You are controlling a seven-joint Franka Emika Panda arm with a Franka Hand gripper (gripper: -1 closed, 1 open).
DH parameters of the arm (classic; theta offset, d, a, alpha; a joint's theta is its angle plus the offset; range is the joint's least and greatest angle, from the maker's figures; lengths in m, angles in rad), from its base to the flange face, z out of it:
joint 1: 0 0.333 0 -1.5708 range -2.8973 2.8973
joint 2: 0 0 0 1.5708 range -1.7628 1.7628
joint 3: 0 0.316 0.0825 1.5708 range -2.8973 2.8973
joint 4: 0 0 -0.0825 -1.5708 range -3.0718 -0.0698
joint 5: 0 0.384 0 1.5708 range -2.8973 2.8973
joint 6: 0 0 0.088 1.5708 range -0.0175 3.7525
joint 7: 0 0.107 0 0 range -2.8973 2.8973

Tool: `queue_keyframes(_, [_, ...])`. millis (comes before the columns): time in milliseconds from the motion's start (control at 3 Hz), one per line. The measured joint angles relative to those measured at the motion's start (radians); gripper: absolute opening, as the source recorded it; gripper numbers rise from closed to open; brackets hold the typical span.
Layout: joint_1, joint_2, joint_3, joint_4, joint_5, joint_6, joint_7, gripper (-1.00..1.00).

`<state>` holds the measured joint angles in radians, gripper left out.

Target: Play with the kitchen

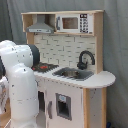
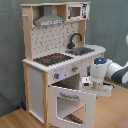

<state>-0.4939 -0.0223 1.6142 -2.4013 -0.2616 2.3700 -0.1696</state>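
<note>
The kitchen is a tall white and light-wood toy with a grey hood, a black faucet, a sink and a red-ringed hob. In the second exterior view the kitchen has its windowed oven door hanging partly open, swung outward from the left hinge. My gripper sits just above the door's upper edge, well out from the front panel with the knobs. In the first exterior view my white arm hides the gripper and the oven.
A toy microwave sits at the top right of the kitchen. The kitchen stands on a wooden floor against a grey curtain. A lower door with a dark panel shows in the first exterior view's lower middle.
</note>
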Motion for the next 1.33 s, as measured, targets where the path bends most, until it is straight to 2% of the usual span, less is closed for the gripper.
queue_keyframes(333, [-0.006, -0.041, -0.002, 0.008, 0.000, 0.015, 0.082, -1.00])
queue_keyframes(667, [-0.007, -0.043, -0.002, 0.009, 0.000, 0.016, 0.088, 1.00])
queue_keyframes(1000, [-0.007, -0.046, -0.002, 0.010, 0.000, 0.016, 0.094, 1.00])
queue_keyframes(1333, [-0.013, -0.094, -0.033, 0.025, 0.000, 0.027, 0.176, 1.00])
